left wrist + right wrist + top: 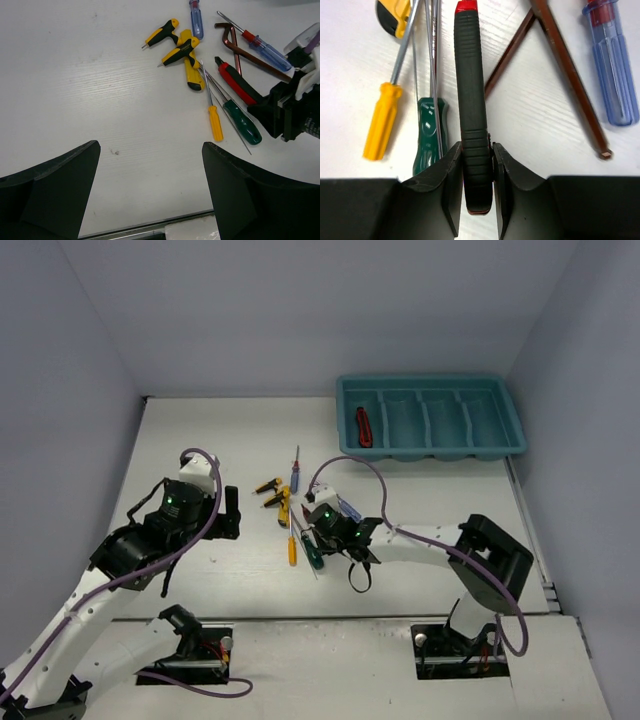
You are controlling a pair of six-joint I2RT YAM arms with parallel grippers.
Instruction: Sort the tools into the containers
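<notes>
My right gripper (320,524) (477,150) is shut on the black-and-red handle of a tool (470,85), which lies low among the pile; this tool also shows in the left wrist view (235,82). Beside it are a yellow screwdriver (381,120) (215,122), a green screwdriver (427,135) (242,122), a dark hex key (570,65) and a blue screwdriver (615,75). Two yellow-black T-handles (162,32) lie further off. My left gripper (229,511) (150,147) is open and empty over bare table, left of the pile. The teal tray (430,385) holds one red tool (363,427) in its leftmost compartment.
The tray stands at the far right against the back wall. Walls close in the white table on the left, back and right. A second blue screwdriver (294,475) and a yellow-handled tool (190,65) lie at the pile's far side. The table's near edge runs well away from my left gripper.
</notes>
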